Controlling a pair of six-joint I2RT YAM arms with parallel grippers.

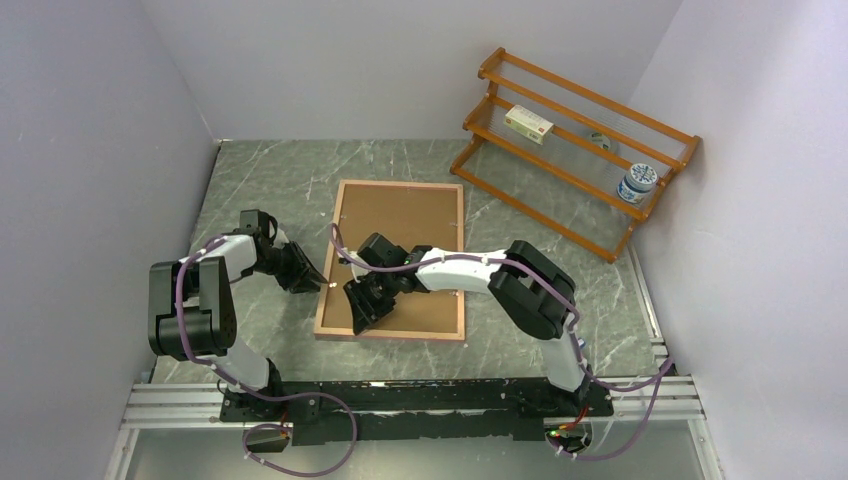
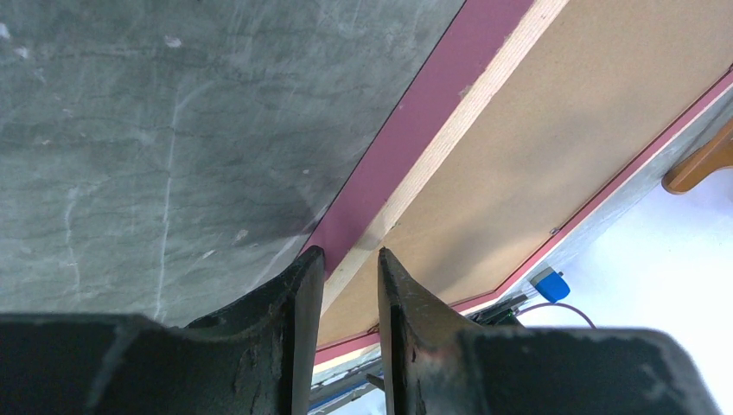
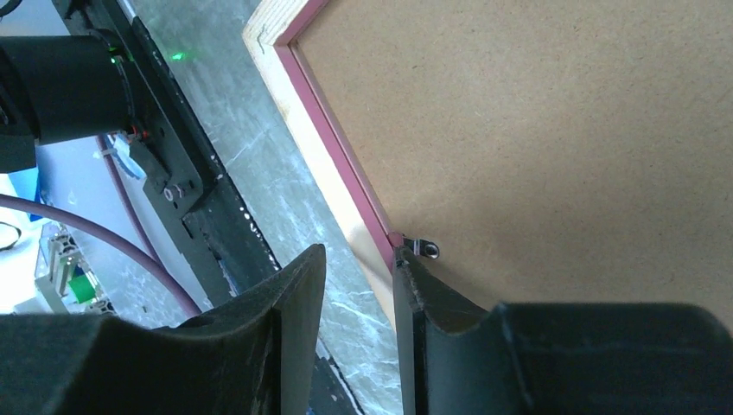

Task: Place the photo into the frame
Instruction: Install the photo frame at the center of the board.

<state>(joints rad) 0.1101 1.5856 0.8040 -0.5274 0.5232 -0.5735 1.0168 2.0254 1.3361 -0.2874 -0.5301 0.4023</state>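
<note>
Grey and streaky, the table (image 1: pixel 260 180) sat between plain white walls. The right gripper (image 3: pixel 359 255) had its jaws a little apart, holding nothing, with one fingertip right beside a small metal tab (image 3: pixel 423 249) on the frame (image 1: pixel 462 260). The left gripper (image 2: pixel 346 255) was narrow too, with the frame's left rail in its gap. I could not tell if it pinched the rail.

The frame lay back up on the table, with the brown board (image 1: pixel 400 215) inside it. I could not see the photo; it may have been under the board.

I think the job was to shut the back. The tab should be nudged slowly over the board while the other gripper keeps the frame from sliding.

I counted two grippers, one frame, one board, a few tabs and one orange rack (image 1: pixel 580 150).
</note>
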